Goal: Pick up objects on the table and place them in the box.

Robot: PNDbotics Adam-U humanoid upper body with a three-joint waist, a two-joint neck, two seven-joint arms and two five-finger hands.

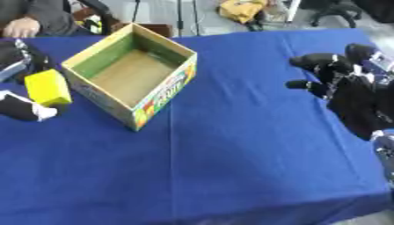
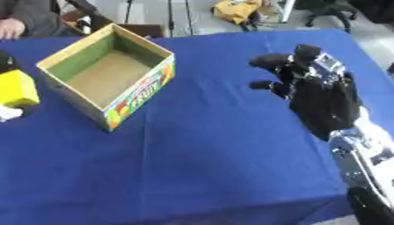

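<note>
An open cardboard box (image 1: pixel 163 93) with green inner walls and a printed front stands askew on the blue table (image 1: pixel 246 154), left of centre; nothing shows inside it. Just left of the box is a yellow block (image 1: pixel 48 88), raised a little off the cloth. My left hand (image 1: pixel 20 110) comes in from the left edge and is curled on the block, with black fingers above it and a white-tipped one below. At the right side my right hand (image 2: pixel 317 99) hovers over the table, fingers spread and pointing left, holding nothing.
A person sits at the far left edge with a hand (image 1: pixel 21 27) resting beyond the table. A yellow bag (image 1: pixel 242 9) and an office chair (image 1: pixel 335 11) stand on the floor behind. The table's right edge runs close under my right arm.
</note>
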